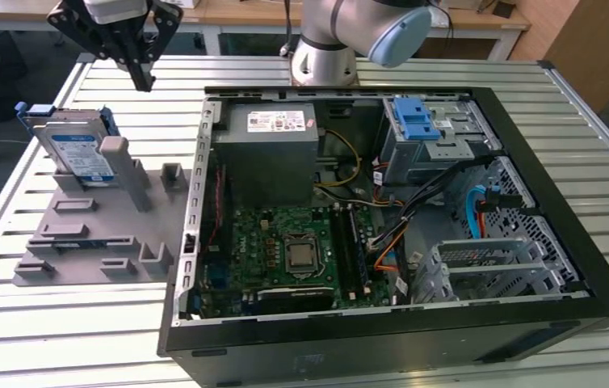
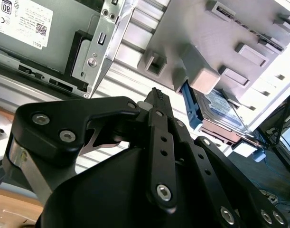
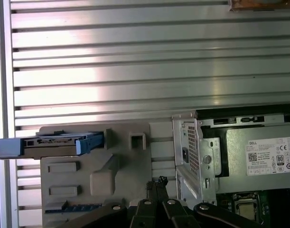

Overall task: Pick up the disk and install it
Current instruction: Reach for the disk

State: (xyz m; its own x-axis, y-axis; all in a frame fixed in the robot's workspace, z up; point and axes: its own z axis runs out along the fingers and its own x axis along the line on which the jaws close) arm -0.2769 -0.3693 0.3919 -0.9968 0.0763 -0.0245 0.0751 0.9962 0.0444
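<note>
I have the black two-finger gripper [image 1: 144,79] up over the slatted aluminium table [image 1: 56,323], with its fingers pressed together and nothing between them. It hangs near the disk but clear of it.

The disk, a flat silver metal hard drive with a blue-and-white label in a blue plastic carrier [image 1: 76,151], stands on edge. It leans in a slot of the grey plastic fixture block [image 1: 100,238], at the exterior view's left of the open black computer case [image 1: 391,339]. The first wrist view has it edge-on [image 3: 50,142], with the gripper's tips [image 3: 157,183] well apart from it.

My read on handling:
- The disk is rigid and dense for its size, and it won't take a knock.
- The metal faces look slick, and the carrier rails would probably flex.
- The best hold is on the exposed upper end, pinched across the two broad faces and squarely, so it doesn't swing.

The grey metal cage with the blue latch [image 1: 423,128] sits inside the case, with no disk in it yet.
</note>
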